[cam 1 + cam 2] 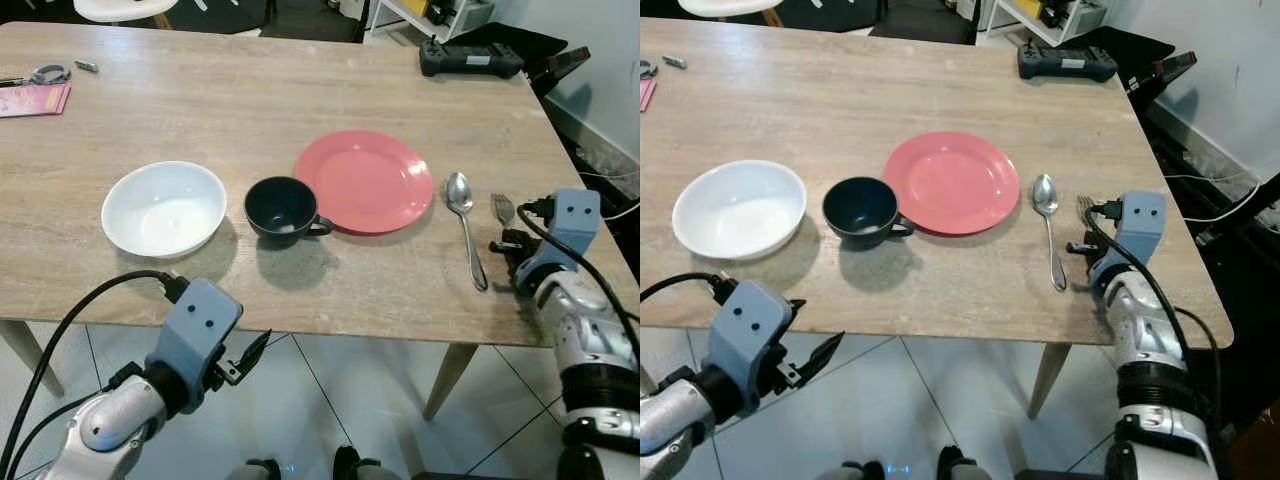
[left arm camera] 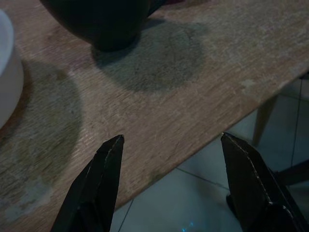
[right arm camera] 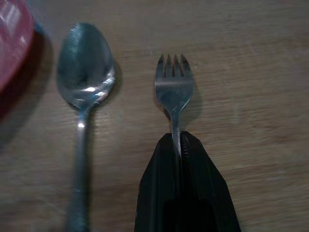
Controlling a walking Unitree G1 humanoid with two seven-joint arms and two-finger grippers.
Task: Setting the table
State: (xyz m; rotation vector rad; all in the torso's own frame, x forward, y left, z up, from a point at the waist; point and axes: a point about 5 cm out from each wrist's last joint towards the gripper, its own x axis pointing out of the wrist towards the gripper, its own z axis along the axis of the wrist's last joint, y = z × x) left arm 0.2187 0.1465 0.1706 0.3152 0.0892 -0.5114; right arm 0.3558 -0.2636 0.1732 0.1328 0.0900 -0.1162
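On the wooden table (image 1: 250, 100) lie a white bowl (image 1: 164, 208), a dark cup (image 1: 282, 209), a red plate (image 1: 364, 181) and a silver spoon (image 1: 465, 226) in a row. A fork (image 3: 174, 89) lies to the right of the spoon, tines pointing away from me. My right gripper (image 3: 179, 145) is shut on the fork's handle, low over the table at its right front corner (image 1: 520, 250). My left gripper (image 2: 169, 145) hangs open below the table's front edge, in front of the cup (image 2: 104, 21) and bowl.
A black controller (image 1: 470, 58) lies at the table's far right. Scissors (image 1: 40, 75) and a pink booklet (image 1: 32, 99) sit at the far left. The table's right edge is close to my right arm. Tiled floor (image 1: 350, 390) lies below.
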